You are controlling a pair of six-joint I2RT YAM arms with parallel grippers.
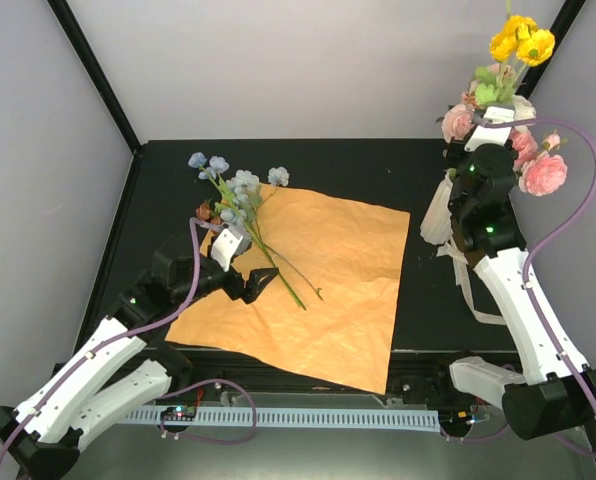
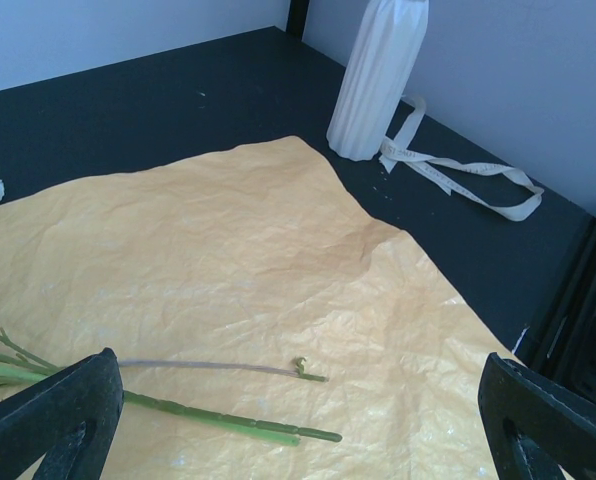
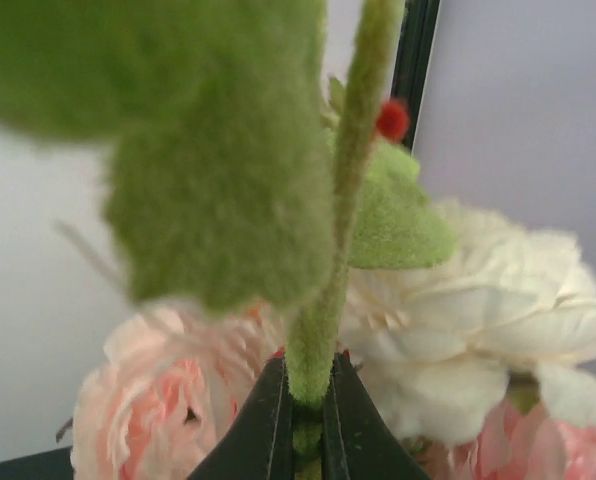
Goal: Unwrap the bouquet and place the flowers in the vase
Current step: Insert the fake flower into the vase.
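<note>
One fuzzy green stem is clamped by right jaws; left jaws are held wide over one orange paper sheet.

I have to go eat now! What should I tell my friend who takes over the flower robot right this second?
Left gripper: open and empty, over the flat orange paper sheet, beside the stems of the pale blue flowers.
Right gripper: shut on a fuzzy green stem of the yellow flowers, held up near the tall ribbed white vase.
Done: paper unwrapped; cream ribbon off, lying by the vase.
To do: seat the yellow flowers beside the pink and cream ones in the vase (unclear if the yellow stems are in), then add the blue flowers.
</note>
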